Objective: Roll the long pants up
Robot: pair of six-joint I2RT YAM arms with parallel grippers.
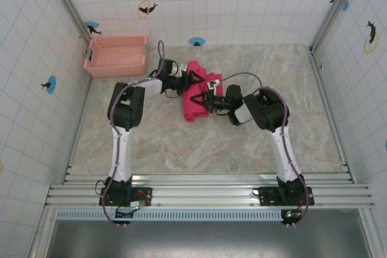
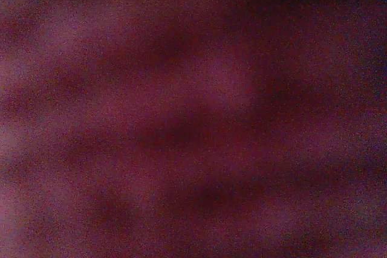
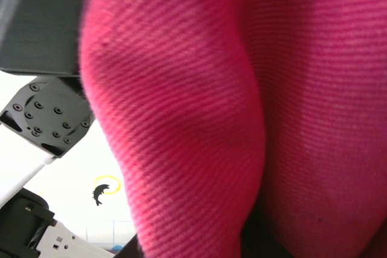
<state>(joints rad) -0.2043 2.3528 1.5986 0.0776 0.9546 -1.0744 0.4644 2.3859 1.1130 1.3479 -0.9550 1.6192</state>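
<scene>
The long pants (image 1: 192,109) lie bunched into a compact magenta-red bundle in the middle of the table. My left gripper (image 1: 195,80) comes in from the left and is pushed into the bundle's upper part. My right gripper (image 1: 204,99) comes in from the right and is at its middle. From above, both sets of fingers show on top of the fabric. In the left wrist view, dark blurred cloth of the pants (image 2: 193,113) presses against the lens. The right wrist view has a thick ribbed fold of the pants (image 3: 181,107) close up, with no fingers showing.
A pale pink lattice basket (image 1: 116,55) stands at the back left by the wall. The marbled table (image 1: 181,143) is bordered by tiled walls on three sides. Part of the left arm's black and white body (image 3: 48,119) shows beside the fold.
</scene>
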